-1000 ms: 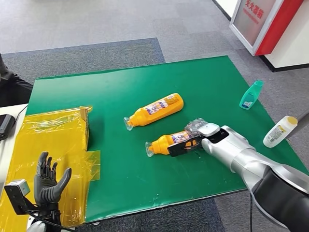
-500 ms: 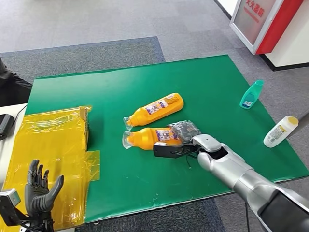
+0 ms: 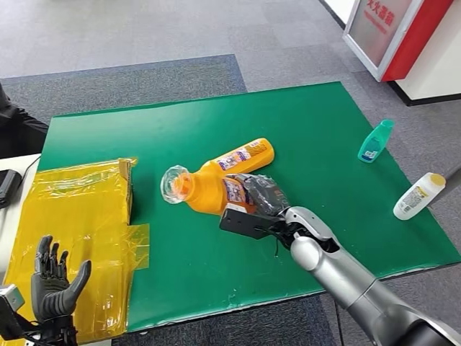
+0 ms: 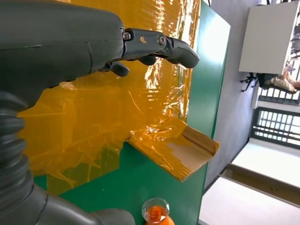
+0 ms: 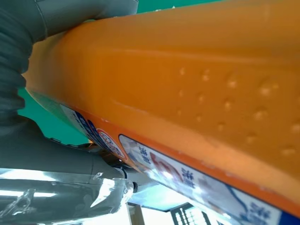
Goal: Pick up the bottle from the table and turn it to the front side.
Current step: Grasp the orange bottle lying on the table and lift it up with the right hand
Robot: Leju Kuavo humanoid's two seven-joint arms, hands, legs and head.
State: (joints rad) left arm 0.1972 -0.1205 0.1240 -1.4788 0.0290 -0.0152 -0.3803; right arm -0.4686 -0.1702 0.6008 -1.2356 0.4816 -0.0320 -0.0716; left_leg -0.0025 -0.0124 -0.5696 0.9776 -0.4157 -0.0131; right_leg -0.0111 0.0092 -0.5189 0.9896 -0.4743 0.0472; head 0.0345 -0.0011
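The right hand (image 3: 261, 213) grips the bottle (image 3: 209, 189) by its body, lifted off the table (image 3: 326, 130) near centre. The bottle's long axis runs from the hand toward 10 o'clock, clear cap (image 3: 175, 184) leading and tilted up. It is orange, with a printed label facing partly sideways. The left hand (image 3: 52, 281) hangs open and empty at 8 o'clock, well apart.

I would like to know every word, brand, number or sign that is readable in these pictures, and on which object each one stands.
No text can be read for certain.
Red-framed sign: red characters, cut off and too blurred.
Held orange bottle label: print blurred.
Second orange bottle label: too small.
Teal bottle label: too small.
White bottle label: too small.
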